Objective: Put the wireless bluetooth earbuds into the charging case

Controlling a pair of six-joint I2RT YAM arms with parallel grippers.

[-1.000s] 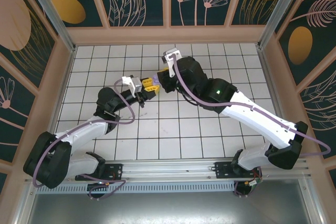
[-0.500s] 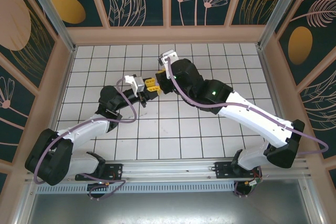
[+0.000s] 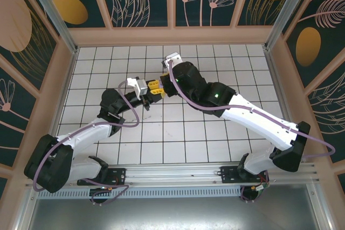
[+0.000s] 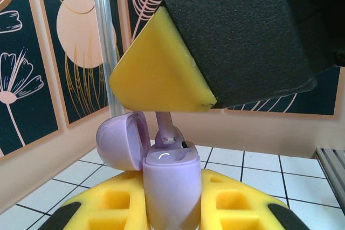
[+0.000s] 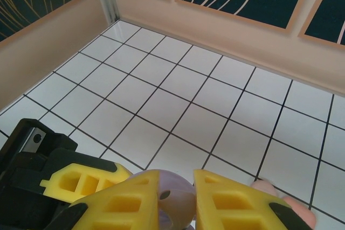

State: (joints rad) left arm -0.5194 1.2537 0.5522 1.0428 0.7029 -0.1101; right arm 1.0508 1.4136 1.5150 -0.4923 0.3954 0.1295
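Note:
The lilac charging case [image 4: 172, 187] stands upright with its lid [image 4: 121, 141] swung open to the left, and my left gripper [image 4: 172, 208] is shut on its lower body. A lilac earbud [image 4: 167, 133] sits stem up at the case's open top, its head partly inside a socket. My right gripper [image 5: 178, 179] is shut on that earbud [image 5: 180, 200]; one of its yellow fingers [image 4: 161, 74] hangs right above the case. In the top view the two grippers meet above the middle of the floor, left gripper [image 3: 153, 87] and right gripper [image 3: 165, 81] touching tips.
White tiled floor [image 5: 178, 95] runs to peach walls [image 5: 48, 52] with a metal post [image 4: 105, 41] in the corner. A blurred salmon-pink thing [image 5: 288, 203] lies on the tiles just right of my right fingers. My left gripper's body [image 5: 59, 179] sits close at the lower left.
The right arm has edged slightly left and the left gripper slightly right, bringing the tips closer. Both grips are unchanged.

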